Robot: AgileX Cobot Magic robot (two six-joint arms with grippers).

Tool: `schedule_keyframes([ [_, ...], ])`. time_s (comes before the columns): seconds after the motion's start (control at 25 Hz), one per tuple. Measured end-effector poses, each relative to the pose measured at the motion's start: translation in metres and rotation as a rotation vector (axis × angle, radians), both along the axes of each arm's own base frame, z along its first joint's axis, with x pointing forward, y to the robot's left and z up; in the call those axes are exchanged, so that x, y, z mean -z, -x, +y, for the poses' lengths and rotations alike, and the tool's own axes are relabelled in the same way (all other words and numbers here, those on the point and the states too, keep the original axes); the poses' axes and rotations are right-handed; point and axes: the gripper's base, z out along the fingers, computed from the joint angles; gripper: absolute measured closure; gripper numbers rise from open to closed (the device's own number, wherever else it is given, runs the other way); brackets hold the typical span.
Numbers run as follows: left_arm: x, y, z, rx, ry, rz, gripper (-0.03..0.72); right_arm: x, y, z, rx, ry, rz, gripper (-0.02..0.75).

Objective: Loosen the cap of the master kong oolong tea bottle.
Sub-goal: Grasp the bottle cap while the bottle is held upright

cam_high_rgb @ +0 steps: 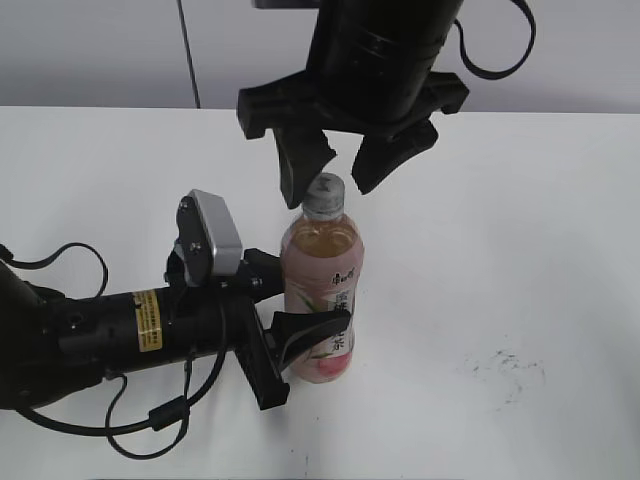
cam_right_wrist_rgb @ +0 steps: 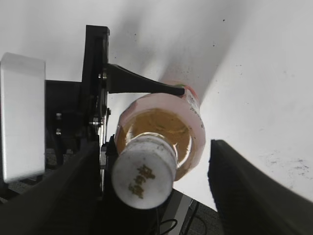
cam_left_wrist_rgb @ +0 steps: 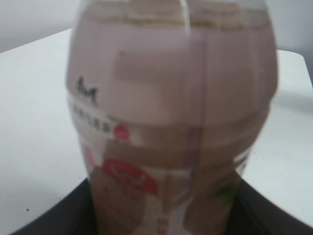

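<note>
The master kong oolong tea bottle (cam_high_rgb: 322, 290) stands upright on the white table (cam_high_rgb: 520, 250), pale amber tea above a pink label. It fills the left wrist view (cam_left_wrist_rgb: 171, 112). My left gripper (cam_high_rgb: 290, 345) is shut on the bottle's lower body from the left. The white-grey cap (cam_high_rgb: 325, 195) is on the neck. My right gripper (cam_high_rgb: 343, 165) hangs open just above it, one finger on each side, not touching. The right wrist view looks down on the cap (cam_right_wrist_rgb: 143, 177) between its two dark fingers (cam_right_wrist_rgb: 156, 188), closer to the left one.
The left arm (cam_high_rgb: 100, 335) lies low across the table's front left with loose black cables. Faint dark smudges (cam_high_rgb: 505, 368) mark the table at the front right. A pale wall stands behind the table.
</note>
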Motion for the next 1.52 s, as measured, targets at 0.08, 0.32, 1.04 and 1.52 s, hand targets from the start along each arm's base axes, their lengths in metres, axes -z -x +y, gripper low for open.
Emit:
schedule_keyframes([
  [0.08,0.0,0.0,0.0,0.0,0.0,0.0,0.312,0.0,0.0,0.0,0.0,0.0,0.0,0.318],
  [0.32,0.0,0.0,0.0,0.0,0.0,0.0,0.312,0.0,0.001,0.002,-0.293,0.024,-0.079,0.465],
  [1.04,0.0,0.0,0.0,0.003,-0.002,-0.004,0.314,0.0,0.003,0.003,-1.303,0.12,-0.371,0.456],
  [1.52,0.0,0.0,0.0,0.001,-0.001,-0.001,0.314,-0.027,0.003,0.005,-0.757,-0.003,-0.3,0.152],
])
